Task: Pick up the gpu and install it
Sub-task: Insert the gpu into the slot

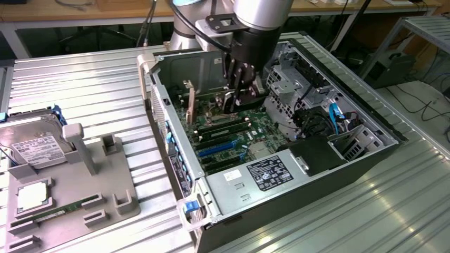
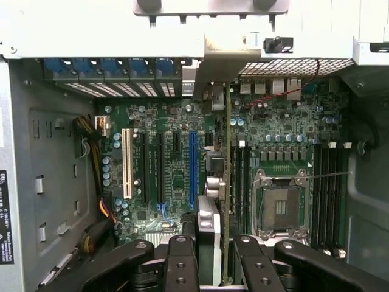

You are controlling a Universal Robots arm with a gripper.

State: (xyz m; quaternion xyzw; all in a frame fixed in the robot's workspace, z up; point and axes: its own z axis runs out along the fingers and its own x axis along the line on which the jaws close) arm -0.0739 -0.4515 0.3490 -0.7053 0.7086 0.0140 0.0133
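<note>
You have the gripper (image 2: pixel 216 258) clamped on the gpu (image 2: pixel 226 152), which stands on edge over the motherboard (image 2: pixel 173 182) inside the open case (image 1: pixel 165 113), its long axis and metal bracket pointing toward the exterior view's left.

The gripper (image 1: pixel 242 96) holds the gpu (image 1: pixel 211 97) upright inside the open computer case (image 1: pixel 163 113).

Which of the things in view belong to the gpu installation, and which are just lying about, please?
Part of the job:
- gpu, clamped in the tool
- open computer case
- motherboard

Lying about:
- hard drive
- memory stick
- grey holder
</note>
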